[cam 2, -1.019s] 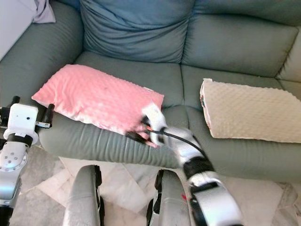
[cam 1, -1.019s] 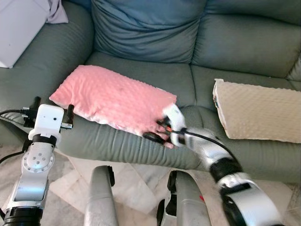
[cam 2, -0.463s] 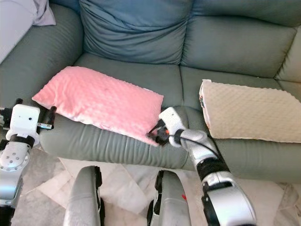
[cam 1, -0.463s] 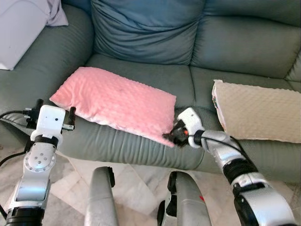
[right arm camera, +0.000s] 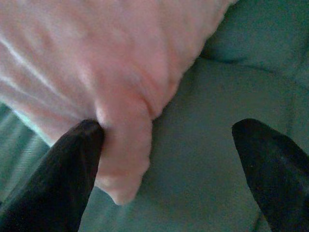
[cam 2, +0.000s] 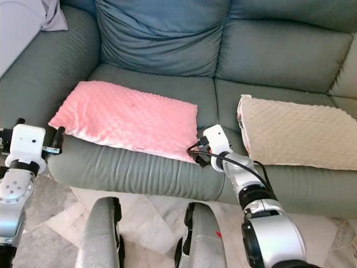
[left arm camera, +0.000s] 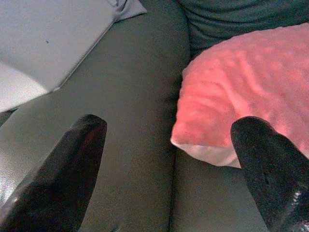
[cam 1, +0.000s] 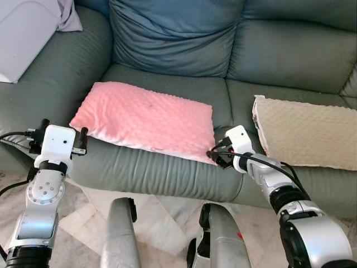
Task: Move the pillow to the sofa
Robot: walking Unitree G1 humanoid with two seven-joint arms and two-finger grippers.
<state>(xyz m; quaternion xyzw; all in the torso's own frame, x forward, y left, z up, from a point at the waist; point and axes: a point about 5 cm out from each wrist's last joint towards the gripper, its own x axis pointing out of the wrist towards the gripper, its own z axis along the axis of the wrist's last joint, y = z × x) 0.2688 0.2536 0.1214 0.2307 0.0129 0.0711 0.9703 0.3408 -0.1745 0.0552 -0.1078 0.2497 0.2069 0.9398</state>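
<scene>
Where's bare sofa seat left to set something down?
Bare seat lies behind the pink pillow, below the back cushion. A narrow strip runs between it and the beige pillow, crowded at the front by the right end effector.

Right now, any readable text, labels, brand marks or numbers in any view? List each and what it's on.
None readable.
pink pillow: plain dotted fabric, no tag or print visible.
beige pillow: plain, no print visible.
sofa: no label visible.
white sheet-like object on the sofa arm: blank.
left hand and right hand: no markings visible on the fingers or the white wrist housings.
</scene>
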